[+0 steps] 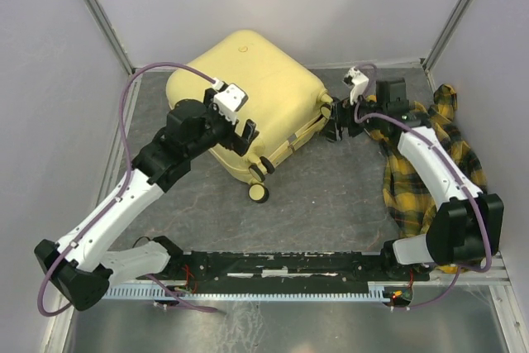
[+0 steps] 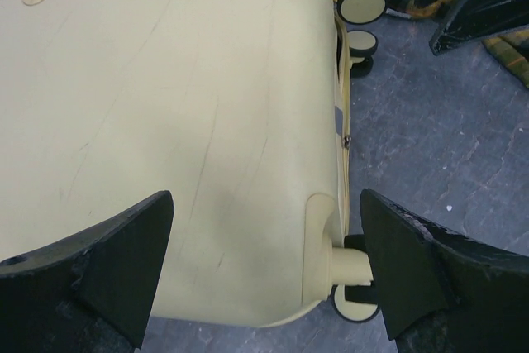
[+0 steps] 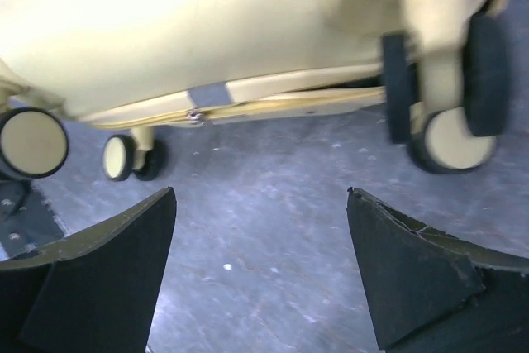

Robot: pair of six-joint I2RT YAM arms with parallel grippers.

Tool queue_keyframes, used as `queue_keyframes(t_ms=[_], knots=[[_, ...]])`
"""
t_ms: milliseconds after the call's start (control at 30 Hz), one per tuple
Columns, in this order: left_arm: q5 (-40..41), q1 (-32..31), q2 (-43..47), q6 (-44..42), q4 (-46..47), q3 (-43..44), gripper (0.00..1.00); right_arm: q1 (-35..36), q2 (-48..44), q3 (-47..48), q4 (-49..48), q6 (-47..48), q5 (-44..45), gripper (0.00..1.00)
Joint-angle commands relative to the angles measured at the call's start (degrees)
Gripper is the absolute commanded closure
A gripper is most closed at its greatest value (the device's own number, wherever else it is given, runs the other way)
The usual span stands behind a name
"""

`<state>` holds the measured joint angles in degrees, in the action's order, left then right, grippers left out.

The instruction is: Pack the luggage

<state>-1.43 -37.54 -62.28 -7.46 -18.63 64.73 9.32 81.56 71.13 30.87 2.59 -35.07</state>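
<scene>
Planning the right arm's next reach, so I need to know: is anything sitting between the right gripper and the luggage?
Nothing visible does. The open right gripper faces the wheeled edge of the luggage, with only grey table surface between them. The plaid shirt lies off to the side under that arm, outside the gap.

no legible text, luggage (image 1: pixel 256 93) emblem (image 1: pixel 242 50) unreadable
</scene>
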Motion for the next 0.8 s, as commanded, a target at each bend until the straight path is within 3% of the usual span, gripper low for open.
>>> queue_keyframes(t_ms=[0,133,433,767], knots=[[-8.1,3.8,3.6,-5.8,-8.1,3.4,0.00,1.0,-4.3,-12.2,-20.1,-14.2,-8.3,0.09],[-10.0,5.5,5.0,-8.2,-10.1,2.5,0.02,3.6,-5.9,-20.8,-32.1,-19.1,-7.7,0.11],[-17.2,9.2,3.8,-11.2,-11.3,3.0,0.05,8.7,0.5,-28.6,-50.4,-23.2,-6.3,0.20],[-19.7,9.8,2.6,-11.2,-10.6,3.4,0.07,14.4,8.0,-29.4,-59.1,-24.3,-1.4,0.31]])
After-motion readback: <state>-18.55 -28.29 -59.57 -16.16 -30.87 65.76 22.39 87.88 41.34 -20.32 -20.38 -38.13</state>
